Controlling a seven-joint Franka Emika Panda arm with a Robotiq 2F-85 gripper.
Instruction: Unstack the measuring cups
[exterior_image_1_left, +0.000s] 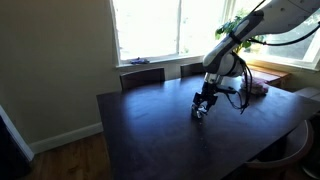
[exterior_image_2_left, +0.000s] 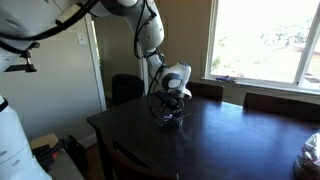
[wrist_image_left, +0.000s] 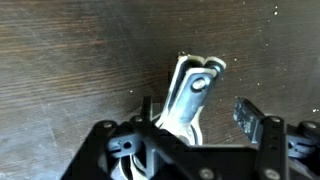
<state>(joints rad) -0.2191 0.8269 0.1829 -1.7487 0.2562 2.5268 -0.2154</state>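
The measuring cups (wrist_image_left: 190, 95) are a nested set of shiny silvery-grey cups lying on the dark wooden table (exterior_image_1_left: 150, 130). In the wrist view their stacked handles point up and away from the camera, and the bowls are mostly hidden under the gripper body. My gripper (wrist_image_left: 198, 112) is a little above the table with its fingers open on either side of the handles, the left finger close to them and the right finger apart. In both exterior views the gripper (exterior_image_1_left: 203, 108) (exterior_image_2_left: 170, 112) stands over the cups (exterior_image_2_left: 173, 120), which barely show there.
A bulky, crumpled clear plastic bag with pinkish contents (exterior_image_1_left: 258, 88) lies on the table beyond the arm. Dark chairs (exterior_image_1_left: 143, 76) stand along the window side. A pale object (exterior_image_2_left: 311, 152) sits at the table's far corner. The table edge (exterior_image_2_left: 100, 128) is well away from the gripper.
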